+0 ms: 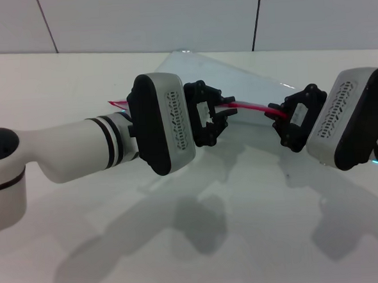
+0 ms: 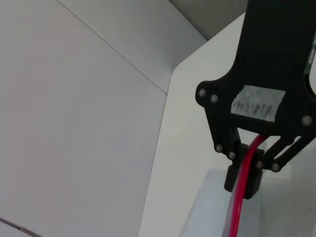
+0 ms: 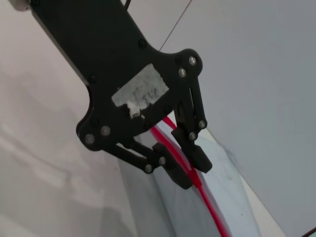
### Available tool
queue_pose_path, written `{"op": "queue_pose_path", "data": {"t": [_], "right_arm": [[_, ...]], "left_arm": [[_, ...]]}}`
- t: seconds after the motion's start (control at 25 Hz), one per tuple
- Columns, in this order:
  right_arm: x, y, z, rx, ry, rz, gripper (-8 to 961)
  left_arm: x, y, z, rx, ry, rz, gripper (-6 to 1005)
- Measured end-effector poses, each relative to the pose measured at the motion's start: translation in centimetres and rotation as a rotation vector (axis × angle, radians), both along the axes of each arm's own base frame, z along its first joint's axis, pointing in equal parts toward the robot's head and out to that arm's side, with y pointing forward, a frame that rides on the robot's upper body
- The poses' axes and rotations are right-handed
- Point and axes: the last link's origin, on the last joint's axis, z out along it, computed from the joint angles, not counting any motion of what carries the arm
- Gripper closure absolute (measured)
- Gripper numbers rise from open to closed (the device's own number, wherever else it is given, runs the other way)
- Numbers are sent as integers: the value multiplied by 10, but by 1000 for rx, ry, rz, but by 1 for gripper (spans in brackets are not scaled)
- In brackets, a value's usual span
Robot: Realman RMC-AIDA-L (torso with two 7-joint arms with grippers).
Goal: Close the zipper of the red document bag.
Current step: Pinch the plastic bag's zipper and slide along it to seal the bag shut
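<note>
The red document bag (image 1: 236,74) is a translucent pale pouch held up off the white table, with its far corner tilted up toward the wall. The zipper (image 1: 248,104) runs as a thin red strip along its near edge, between my two grippers. My left gripper (image 1: 221,117) is closing on the zipper toward its left part. In the left wrist view that gripper (image 2: 243,182) is closing on the red zipper (image 2: 236,212). My right gripper (image 1: 279,118) is shut on the strip's right end. The right wrist view shows this gripper (image 3: 191,173) clamped on the zipper (image 3: 212,210) above the pouch (image 3: 237,197).
The white table (image 1: 182,244) spreads out in front of both arms and carries their shadows. A panelled white wall (image 1: 168,14) stands close behind the bag. The table's far edge (image 2: 170,79) shows in the left wrist view.
</note>
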Motion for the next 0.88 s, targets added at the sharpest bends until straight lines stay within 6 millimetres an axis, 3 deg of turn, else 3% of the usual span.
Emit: {"op": "queue_pose_path", "data": {"t": [0.88], "right_arm": [[-1,0,-1,-1,2,1,904]], "left_arm": [[-1,0,-2,39,14,-6,914]]}}
